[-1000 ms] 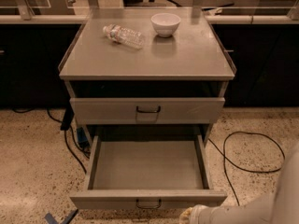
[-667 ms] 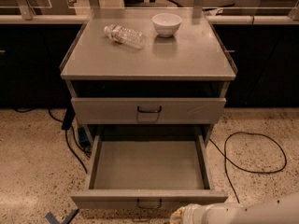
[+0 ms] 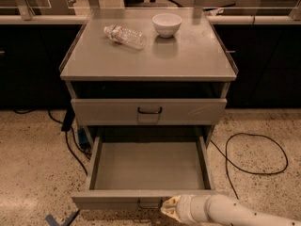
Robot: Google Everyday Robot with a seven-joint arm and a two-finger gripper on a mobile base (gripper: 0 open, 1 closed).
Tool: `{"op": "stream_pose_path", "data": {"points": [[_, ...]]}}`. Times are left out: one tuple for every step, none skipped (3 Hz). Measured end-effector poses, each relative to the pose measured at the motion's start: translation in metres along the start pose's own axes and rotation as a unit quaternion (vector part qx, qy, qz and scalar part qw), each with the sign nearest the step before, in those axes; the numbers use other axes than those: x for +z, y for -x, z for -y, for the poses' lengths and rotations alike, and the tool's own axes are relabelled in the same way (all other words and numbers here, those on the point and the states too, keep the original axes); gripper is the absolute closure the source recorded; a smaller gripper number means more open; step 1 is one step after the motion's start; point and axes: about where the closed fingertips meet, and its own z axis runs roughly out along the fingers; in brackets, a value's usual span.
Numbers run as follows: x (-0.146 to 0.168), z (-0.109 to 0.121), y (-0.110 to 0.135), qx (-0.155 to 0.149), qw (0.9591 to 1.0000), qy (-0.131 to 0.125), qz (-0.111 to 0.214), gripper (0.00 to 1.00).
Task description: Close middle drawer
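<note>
**ENTRY: middle drawer standing open, gripper arriving at its front panel**

Change since last view: the gripper (image 3: pixel 168 206) is sitting further left and a little higher than a second ago. It has been travelling along the bottom edge of the view towards the centre of the drawer front. The pale arm (image 3: pixel 235 212) is trailing in from the lower right corner. The drawer is standing out just as far as before, and the items on the cabinet top are lying where they were.

1. Gripper: its tip is lying against or just in front of the front panel, just right of the dark bar handle (image 3: pixel 148 205). Its jaws are shut; I cannot tell whether it is touching the panel.
2. Middle drawer (image 3: pixel 117 199): it is pulled fully out towards me, low in the view. Its deep tray is showing only a bare grey floor.
3. Upper drawer (image 3: pixel 103 111): it is sitting pushed in, directly above the open tray.
4. Cabinet top (image 3: pixel 188 55): it is carrying two items at the back.
   - White bowl (image 3: pixel 167 24): it is standing upright. I cannot tell its contents.
   - Clear plastic bottle (image 3: pixel 124 36): it is lying on its side, left of the bowl and apart from it.
5. Floor: a black cable (image 3: pixel 256 173) is looping to the right of the cabinet.
</note>
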Motion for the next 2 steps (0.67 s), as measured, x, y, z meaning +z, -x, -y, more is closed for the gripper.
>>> {"op": "stream_pose_path", "data": {"points": [[-0.031, 0.019, -0.013, 0.017, 0.9997, -0.015, 0.013, 1.0], [-0.053, -0.011, -0.035, 0.01, 0.9985, 0.054, 0.001, 0.99]]}}
